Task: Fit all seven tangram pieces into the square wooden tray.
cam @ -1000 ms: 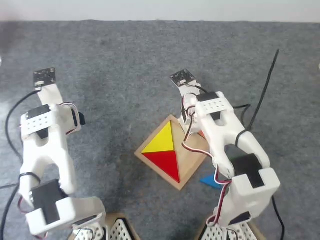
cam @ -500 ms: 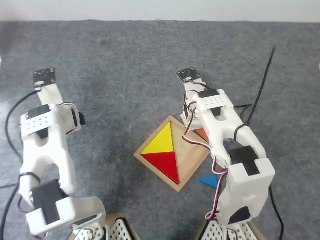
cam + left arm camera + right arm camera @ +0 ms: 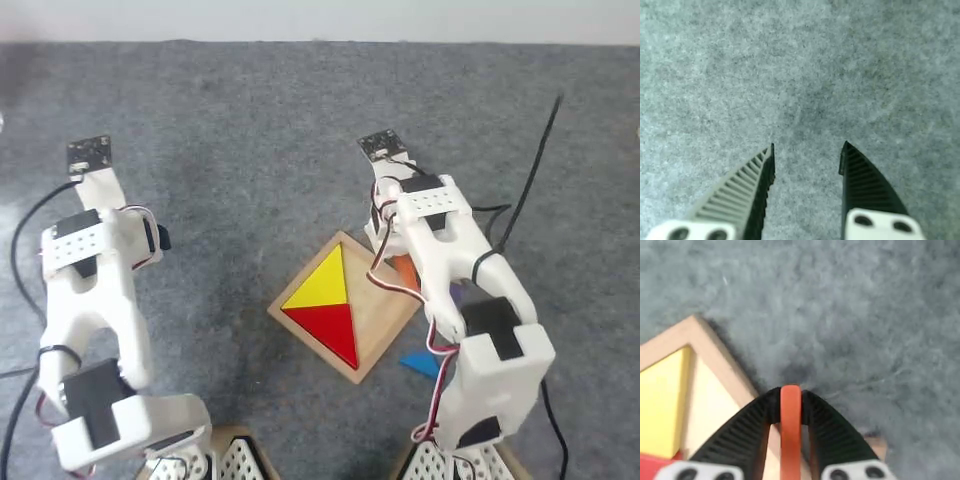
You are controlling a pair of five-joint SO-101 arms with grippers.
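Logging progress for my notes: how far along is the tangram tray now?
Done: yellow triangle and red triangle sit in the tray. In hand: the right gripper pinches an orange piece at the tray's rim. Left: that, the blue piece on the carpet, and others.

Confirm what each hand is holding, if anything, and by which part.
The right hand holds the orange piece, pinched across its two flat faces near the fingertips. The left hand is open and holds nothing.

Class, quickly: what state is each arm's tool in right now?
Left tool: open, holding nothing.
Right tool: closed on the orange piece.
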